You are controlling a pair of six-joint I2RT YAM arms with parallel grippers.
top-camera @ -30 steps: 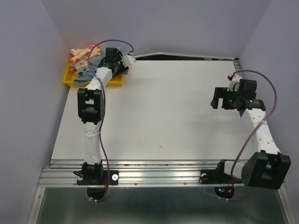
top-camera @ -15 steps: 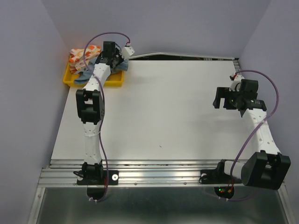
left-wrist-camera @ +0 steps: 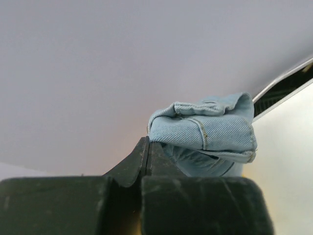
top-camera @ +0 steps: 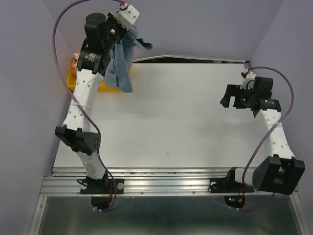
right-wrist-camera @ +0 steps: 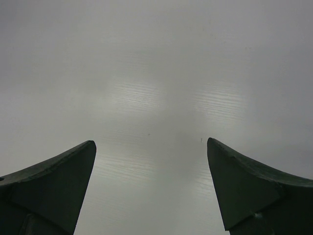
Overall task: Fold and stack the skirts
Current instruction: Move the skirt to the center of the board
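Top view, denim skirt (top-camera: pixel 120 68): I see it hanging off the left gripper (top-camera: pixel 121 38), long axis up-and-down, lower end over the right end of the yellow tray (top-camera: pixel 104 87) at the tabletop's (top-camera: pixel 186 112) far-left corner; one flap sticks out rightward.
Top view, spotted skirt (top-camera: pixel 75 62): only a sliver shows in the tray, behind my left arm.
Top view, change: half a second ago the left gripper was down in the tray; now it is raised with the denim lifted out. The right arm barely moved.
Left wrist view: the gripper (left-wrist-camera: pixel 147 147) is clamped on a bunched denim fold (left-wrist-camera: pixel 205 129).
Right wrist view: the gripper (right-wrist-camera: pixel 151 144) is spread wide, holding nothing, above bare tabletop (right-wrist-camera: pixel 156 73).
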